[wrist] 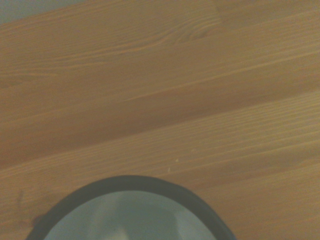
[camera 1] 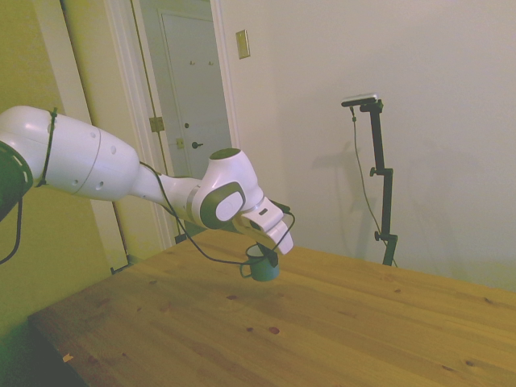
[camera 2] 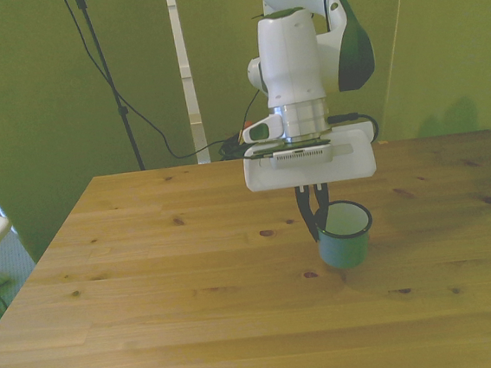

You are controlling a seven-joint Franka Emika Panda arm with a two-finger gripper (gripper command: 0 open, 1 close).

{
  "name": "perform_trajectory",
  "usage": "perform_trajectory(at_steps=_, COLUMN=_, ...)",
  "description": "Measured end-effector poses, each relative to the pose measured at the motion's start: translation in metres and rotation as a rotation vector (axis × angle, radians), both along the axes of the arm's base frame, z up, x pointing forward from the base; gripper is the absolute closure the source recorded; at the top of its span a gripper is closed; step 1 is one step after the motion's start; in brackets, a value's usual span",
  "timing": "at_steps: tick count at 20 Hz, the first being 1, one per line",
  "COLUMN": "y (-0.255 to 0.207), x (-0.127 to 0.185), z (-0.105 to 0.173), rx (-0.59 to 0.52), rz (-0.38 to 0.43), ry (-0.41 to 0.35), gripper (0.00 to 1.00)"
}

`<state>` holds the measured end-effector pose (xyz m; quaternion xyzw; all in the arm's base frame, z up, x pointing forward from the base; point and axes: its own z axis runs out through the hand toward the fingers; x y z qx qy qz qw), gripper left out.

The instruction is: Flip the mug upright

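Observation:
The teal mug is held mouth-up above the wooden table, slightly right of centre in the front view, its pale inside showing. My gripper points down over it, shut on the mug's rim wall at the side toward the front view's left. In the side view the mug sits under the gripper, with its thin loop handle sticking out toward the picture's left. The wrist view shows the mug's dark rim and pale inside from close by.
The wooden table stretches wide around the mug with only knots and grain on it. A white door and a wall stand behind it in the side view.

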<state>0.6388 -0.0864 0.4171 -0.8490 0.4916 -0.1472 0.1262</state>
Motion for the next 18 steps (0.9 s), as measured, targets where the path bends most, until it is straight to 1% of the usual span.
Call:
perform_trajectory(at_steps=4, y=-0.008, x=0.010, z=-0.016, rx=-0.006, rz=0.001, ry=0.017, gripper=1.00)
perform_trajectory(at_steps=8, y=-0.007, x=0.015, z=-0.028, rx=-0.012, rz=0.003, ry=0.032, gripper=1.00)
perform_trajectory(at_steps=9, y=-0.006, x=0.016, z=-0.031, rx=-0.013, rz=0.004, ry=0.036, gripper=0.00)
perform_trajectory(at_steps=18, y=-0.005, x=0.016, z=-0.033, rx=-0.029, rz=0.018, ry=0.038, gripper=0.00)
